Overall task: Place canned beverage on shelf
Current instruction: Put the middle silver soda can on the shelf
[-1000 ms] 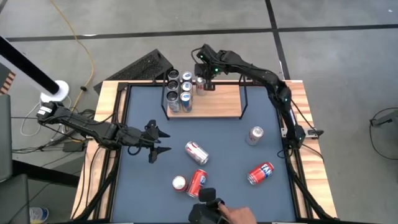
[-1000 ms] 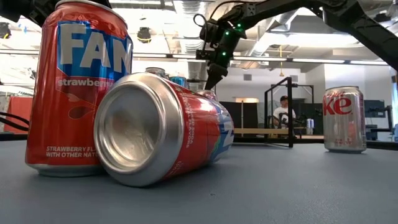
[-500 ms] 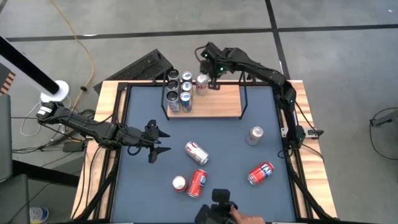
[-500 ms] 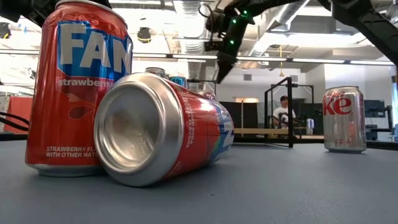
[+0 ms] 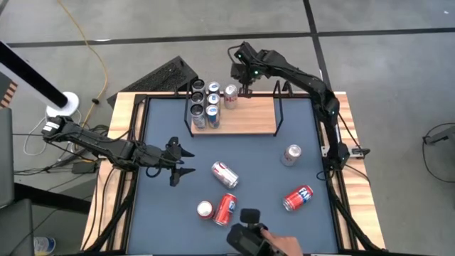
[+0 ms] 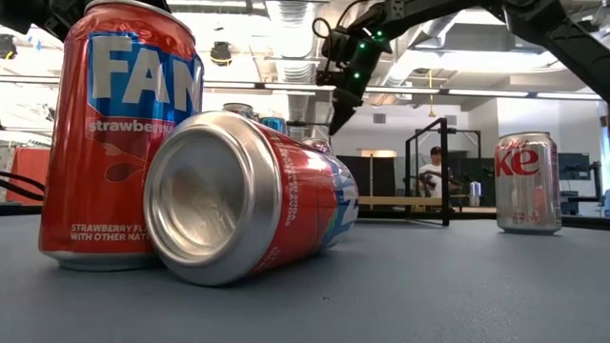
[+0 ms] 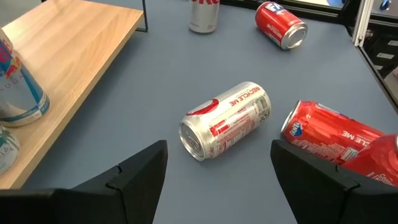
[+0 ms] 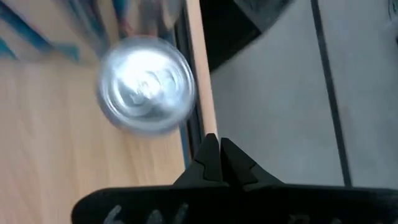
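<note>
The shelf (image 5: pixel 249 115) is pale, smooth wood with thin black metal uprights. The cans (image 6: pixel 243 195) are glossy metal, their ends bare and silvery. The table (image 5: pixel 263 186) surface looks matt grey-blue, rimmed in light wood.

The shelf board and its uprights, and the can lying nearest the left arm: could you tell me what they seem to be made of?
Shelf: light wood by its visible grain, matte. Uprights: thin black rods, probably painted metal. Lying can: shiny silver, likely aluminium, printed red.

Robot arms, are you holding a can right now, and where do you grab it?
No. The right gripper hangs shut and empty by the shelf; the left gripper is open over the table, holding nothing.
</note>
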Controlling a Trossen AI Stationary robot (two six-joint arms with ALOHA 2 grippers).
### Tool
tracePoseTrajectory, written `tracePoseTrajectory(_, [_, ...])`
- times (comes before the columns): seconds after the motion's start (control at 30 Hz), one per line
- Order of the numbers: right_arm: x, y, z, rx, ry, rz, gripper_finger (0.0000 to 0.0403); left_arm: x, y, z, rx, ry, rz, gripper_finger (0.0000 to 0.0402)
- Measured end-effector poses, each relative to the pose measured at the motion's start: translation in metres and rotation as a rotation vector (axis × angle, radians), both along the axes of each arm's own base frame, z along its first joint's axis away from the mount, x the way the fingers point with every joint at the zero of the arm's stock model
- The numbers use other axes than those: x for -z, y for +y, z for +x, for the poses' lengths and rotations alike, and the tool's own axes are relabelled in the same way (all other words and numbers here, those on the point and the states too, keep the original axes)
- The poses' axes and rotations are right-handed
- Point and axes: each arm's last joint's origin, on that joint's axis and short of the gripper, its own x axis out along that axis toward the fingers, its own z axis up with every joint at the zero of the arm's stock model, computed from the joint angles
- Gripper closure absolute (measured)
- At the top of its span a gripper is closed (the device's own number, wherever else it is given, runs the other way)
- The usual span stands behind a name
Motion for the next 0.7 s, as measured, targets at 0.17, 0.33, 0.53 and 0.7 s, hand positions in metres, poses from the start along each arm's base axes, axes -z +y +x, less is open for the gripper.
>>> tracePoseTrajectory(0.17, [0.002, 0.001, 0.006, -0.011, -0.026, -0.019, 0.0403, 0.0, 0.0, 0.0, -0.001, 0.0, -0.008, 0.0127])
tracePoseTrajectory(0.33, [0.016, 0.003, 0.004, 0.025, 0.006, 0.033, 0.0403, 0.0, 0.0, 0.0, 0.006, 0.005, -0.013, 0.0127])
tracePoseTrajectory(0.53, [0.021, 0.008, 0.01, 0.012, 0.015, 0.044, 0.0403, 0.001, 0.0, 0.0, 0.008, 0.008, -0.01, 0.0127])
tracePoseTrajectory(0.7, [0.032, 0.008, 0.018, -0.049, 0.036, 0.044, 0.0403, 0.001, 0.0, 0.0, 0.008, 0.009, -0.01, 0.0127])
